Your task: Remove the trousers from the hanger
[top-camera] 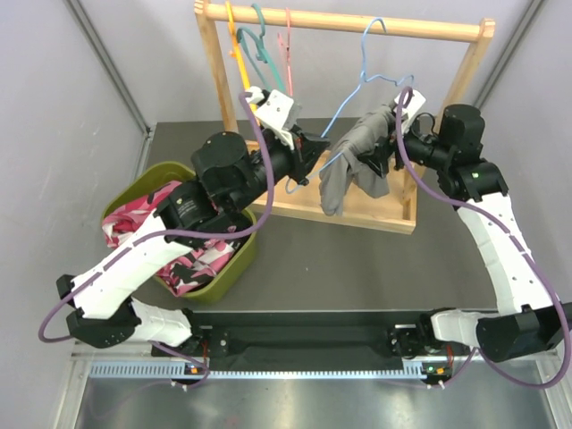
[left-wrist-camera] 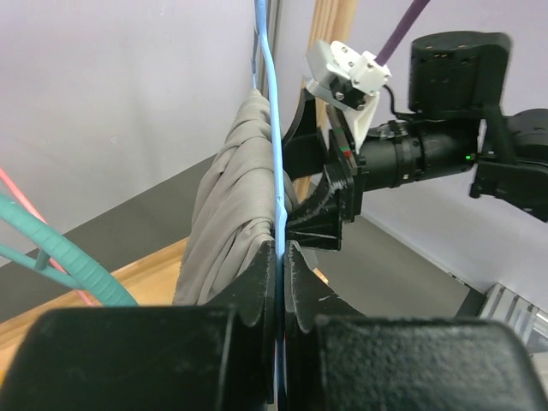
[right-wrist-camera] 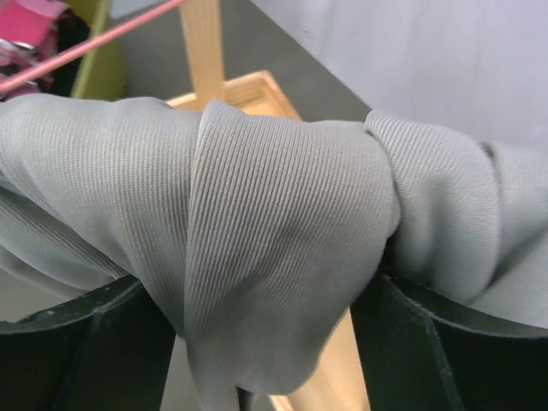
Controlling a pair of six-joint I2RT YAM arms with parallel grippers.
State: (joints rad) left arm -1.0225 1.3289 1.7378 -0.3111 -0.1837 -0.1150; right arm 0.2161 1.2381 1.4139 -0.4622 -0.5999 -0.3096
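Up at the pale wooden clothes rack (top-camera: 429, 29), a pull that could be taking the light-blue wire hanger (left-wrist-camera: 274, 128) along

We are weighing the risks first. The grey ribbed trousers (right-wrist-camera: 274, 197) are hanging folded over the hanger's lower wire, towards the right end of the rail, and the cloth is lying bunched in thick rolls. If the right gripper (right-wrist-camera: 265, 334) is biting only the outer roll, we are expecting that layer to be sliding out while the rest is staying draped. If the pull is running across the wire and not off its free end, the fabric could be jamming there and dragging the hook off the rail. The left gripper (left-wrist-camera: 281, 257) is holding only a thin round wire, so a hard tug could be twisting it out of those pads. The two wrists are also sitting very near each other, and a careless sweep could be knocking them together.

As for pose, the left arm is slanting up from its base over the olive-green plastic basket (top-camera: 234, 268), its wrist level and its claw pressed together on the blue wire just beside the trousers. The right arm is standing tall with a high elbow, its wrist facing left. Its jaws are standing apart on either side of the fold, with cloth filling the gap, and we are judging it not yet pinched
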